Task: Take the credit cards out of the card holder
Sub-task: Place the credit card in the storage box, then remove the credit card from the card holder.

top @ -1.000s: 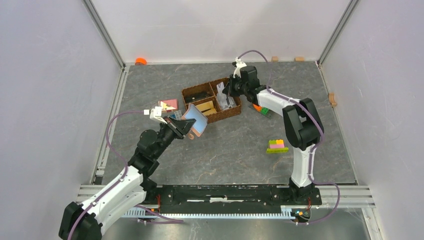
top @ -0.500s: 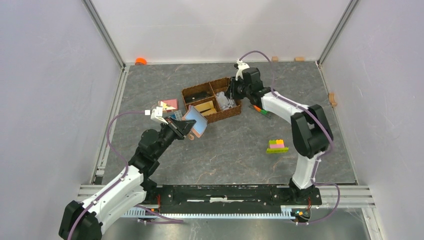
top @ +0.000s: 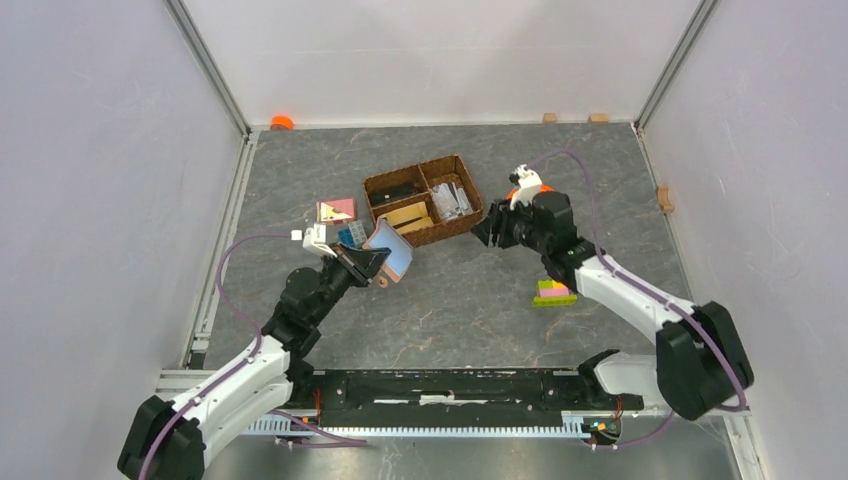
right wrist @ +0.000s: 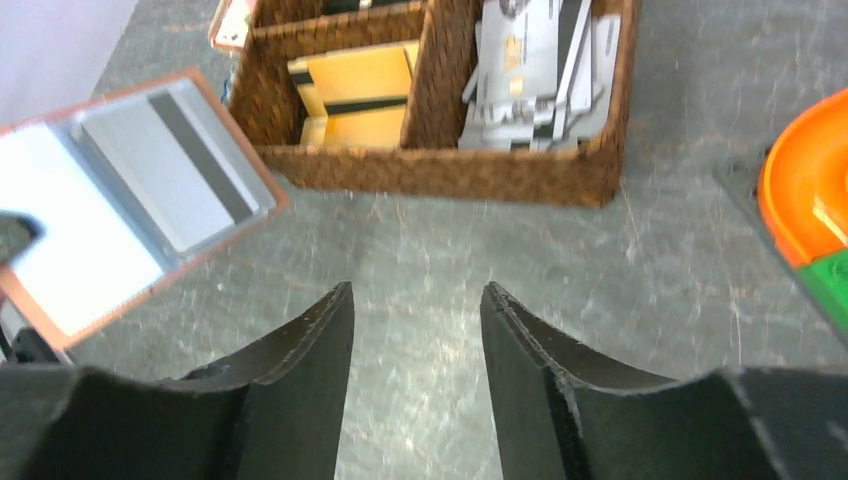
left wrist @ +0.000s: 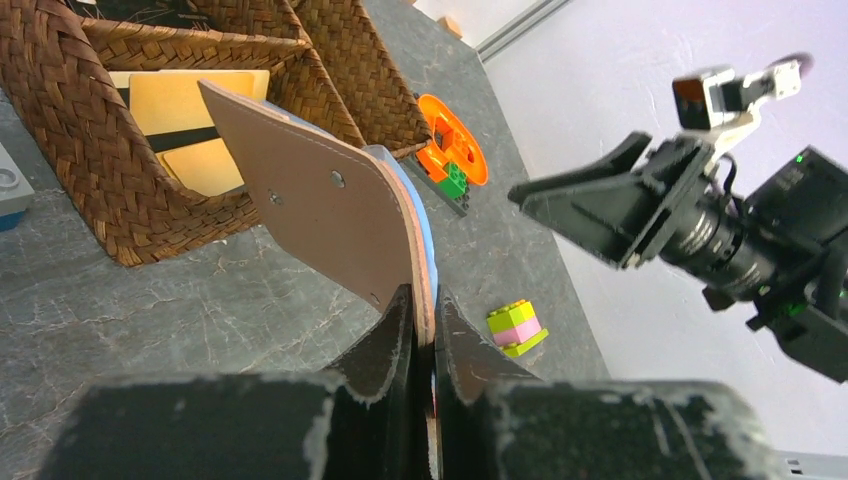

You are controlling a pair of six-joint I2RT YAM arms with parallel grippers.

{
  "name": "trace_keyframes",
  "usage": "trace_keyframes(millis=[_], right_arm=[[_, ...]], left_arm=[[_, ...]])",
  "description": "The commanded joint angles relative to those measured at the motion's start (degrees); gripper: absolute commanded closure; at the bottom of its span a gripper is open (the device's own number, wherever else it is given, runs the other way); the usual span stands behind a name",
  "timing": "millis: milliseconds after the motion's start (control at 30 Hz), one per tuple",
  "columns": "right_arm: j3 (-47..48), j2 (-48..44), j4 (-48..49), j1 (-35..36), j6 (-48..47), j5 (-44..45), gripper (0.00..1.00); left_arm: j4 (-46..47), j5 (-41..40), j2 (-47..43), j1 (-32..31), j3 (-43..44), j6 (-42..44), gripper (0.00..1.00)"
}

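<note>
My left gripper is shut on the lower edge of the brown card holder, holding it open and lifted in front of the woven basket. In the right wrist view the card holder shows a grey striped credit card in its upper sleeve. Several grey credit cards lie in the basket's right compartment. My right gripper hovers open and empty to the right of the basket, facing the holder. From the left wrist I see the holder's brown back.
Yellow flat pieces fill the basket's front-left compartment. An orange disc lies right of the basket, and a green-and-pink block stack sits under the right forearm. A pink-and-tan piece and a blue block lie left of the basket.
My right gripper pulled out of the basket's right compartment, swung right and toward the near side, and opened. The left gripper kept the card holder almost still.
</note>
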Motion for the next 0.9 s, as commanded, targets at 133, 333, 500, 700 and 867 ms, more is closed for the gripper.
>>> trace_keyframes(millis=[133, 333, 500, 700, 867], right_arm=[[-14.86, -15.95, 4.28, -0.09, 0.92, 2.93, 0.02], [-23.75, -23.66, 11.44, -0.09, 4.14, 8.16, 0.02], [-26.69, -21.58, 16.01, -0.08, 6.91, 6.42, 0.02], [-26.82, -18.88, 18.86, -0.09, 5.7, -0.32, 0.02], [-28.29, -21.01, 20.76, -0.15, 5.7, -0.36, 0.02]], left_arm=[[12.34, 1.71, 3.93, 0.17, -0.23, -0.72, 0.98], [15.49, 7.05, 8.37, 0.09, 1.28, -0.36, 0.98], [20.1, 11.33, 15.07, -2.29, 2.91, -0.08, 0.98], [21.42, 19.27, 21.32, -6.14, 8.14, 2.18, 0.98], [24.73, 23.25, 21.24, -7.38, 8.6, 2.49, 0.98]])
